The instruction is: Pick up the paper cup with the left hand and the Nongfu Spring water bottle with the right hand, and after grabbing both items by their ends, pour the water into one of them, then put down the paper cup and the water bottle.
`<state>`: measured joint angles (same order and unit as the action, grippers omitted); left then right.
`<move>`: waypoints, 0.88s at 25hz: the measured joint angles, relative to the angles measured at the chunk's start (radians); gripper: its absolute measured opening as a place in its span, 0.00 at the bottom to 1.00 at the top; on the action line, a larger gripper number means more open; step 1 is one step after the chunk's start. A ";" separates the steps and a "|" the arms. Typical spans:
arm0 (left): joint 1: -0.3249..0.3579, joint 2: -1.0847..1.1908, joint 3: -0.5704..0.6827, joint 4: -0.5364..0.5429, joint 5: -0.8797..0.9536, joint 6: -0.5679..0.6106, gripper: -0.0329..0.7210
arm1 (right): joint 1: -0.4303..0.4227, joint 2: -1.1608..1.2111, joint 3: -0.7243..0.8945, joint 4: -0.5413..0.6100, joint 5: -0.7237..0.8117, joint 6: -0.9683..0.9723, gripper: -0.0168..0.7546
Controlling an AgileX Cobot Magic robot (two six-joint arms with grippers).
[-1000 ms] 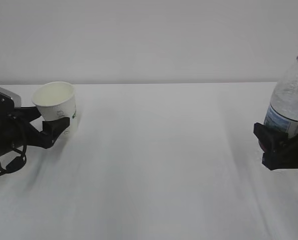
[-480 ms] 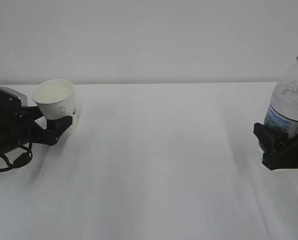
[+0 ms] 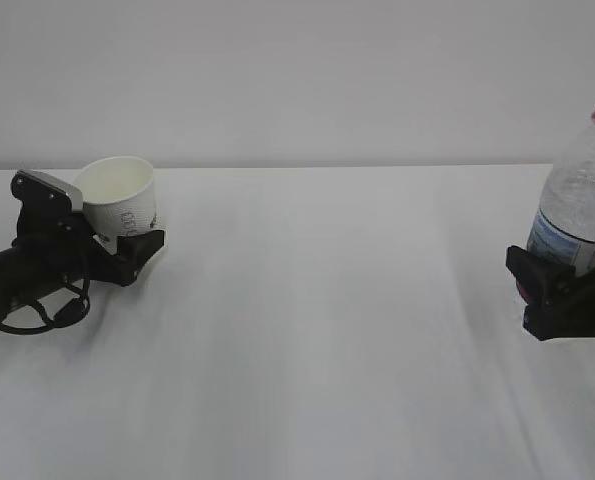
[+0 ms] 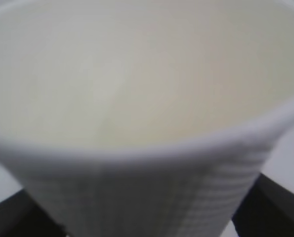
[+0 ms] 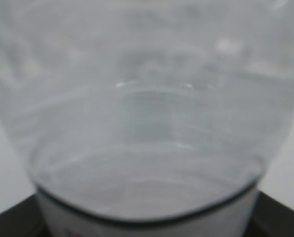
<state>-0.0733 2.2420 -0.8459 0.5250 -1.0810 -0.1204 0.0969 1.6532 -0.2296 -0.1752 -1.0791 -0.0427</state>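
Moving across the bench [image 3: 317, 330], the left claw [image 3: 127, 243] has nudged the paper cup [image 3: 119, 202] a little way toward the middle since a moment ago, and the cup now leans with its mouth tipped a bit toward us. The claw is about to grip the cup low down, near its bottom end, with its black jaws spread wide around it. That looks like the cup is yet to be picked up, so the pouring has not begun. The cup is white thin paper, wide at the top and narrow below, with a rolled rim and small grey-green print on its side. From the left wrist view the inside of the cup [image 4: 137, 79] looks creamy, smooth and empty. The bench is plain, white and flat. Far on the right, the right claw [image 3: 557, 290] has not moved at all. It grips the Nongfu Spring water bottle [image 3: 582, 190] low down, by its label part, and the bottle stands upright. The bottle is clear bumpy plastic with a red ring at the neck and no cap. The water [image 5: 147, 163] inside looks clear.
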 joint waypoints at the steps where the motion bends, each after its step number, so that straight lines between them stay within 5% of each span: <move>1: -0.007 0.007 -0.009 -0.004 0.000 0.000 0.96 | 0.000 0.000 0.000 0.000 0.000 0.000 0.65; 11: -0.024 0.021 -0.021 -0.028 0.010 0.000 0.79 | 0.000 0.000 0.000 0.000 0.000 0.000 0.65; 22: -0.024 -0.030 -0.017 -0.028 0.031 0.000 0.78 | 0.000 0.000 0.000 0.000 0.000 0.000 0.65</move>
<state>-0.0970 2.2119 -0.8627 0.4972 -1.0505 -0.1204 0.0969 1.6532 -0.2296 -0.1752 -1.0791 -0.0427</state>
